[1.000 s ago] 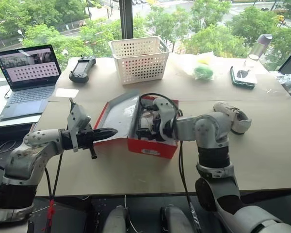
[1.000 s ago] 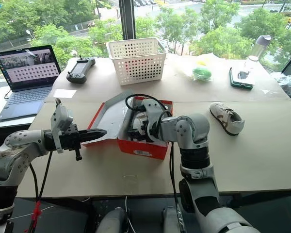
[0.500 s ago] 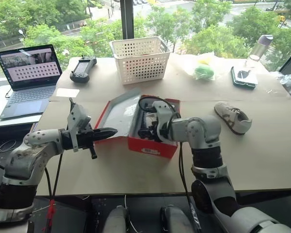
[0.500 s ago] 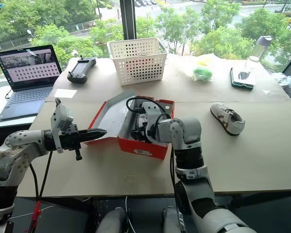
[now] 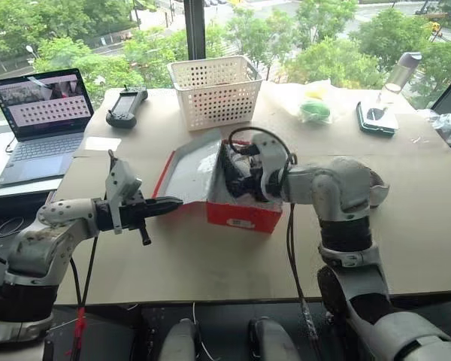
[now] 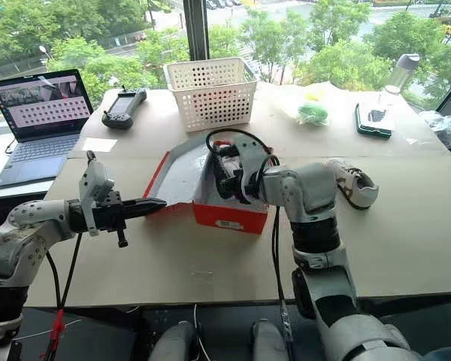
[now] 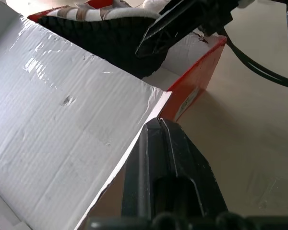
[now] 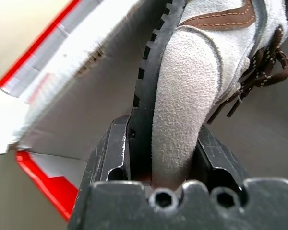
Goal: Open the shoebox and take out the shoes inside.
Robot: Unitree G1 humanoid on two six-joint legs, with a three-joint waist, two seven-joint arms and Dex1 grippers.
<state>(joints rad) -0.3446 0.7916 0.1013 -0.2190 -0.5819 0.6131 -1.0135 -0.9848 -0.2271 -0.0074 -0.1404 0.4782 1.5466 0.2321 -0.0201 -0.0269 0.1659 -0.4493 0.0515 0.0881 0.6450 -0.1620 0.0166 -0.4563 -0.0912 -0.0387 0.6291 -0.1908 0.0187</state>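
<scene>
Lifting cleanly matters: the right gripper point(image 8: 165, 158) pinches the second shoe point(image 8: 192, 96) inside the shoebox point(image 5: 244, 214) near the bench's middle; the closed left gripper point(image 5: 169, 203) props the lid point(image 5: 189, 165).

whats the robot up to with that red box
It is emptying a red cardboard shoebox that lies open on the table, its lid folded back. The right gripper is shut on a cream suede sneaker with brown trim inside the box. The left gripper, shut, sits at the lid's edge. A second matching sneaker already lies on the table to the robot's right.
</scene>
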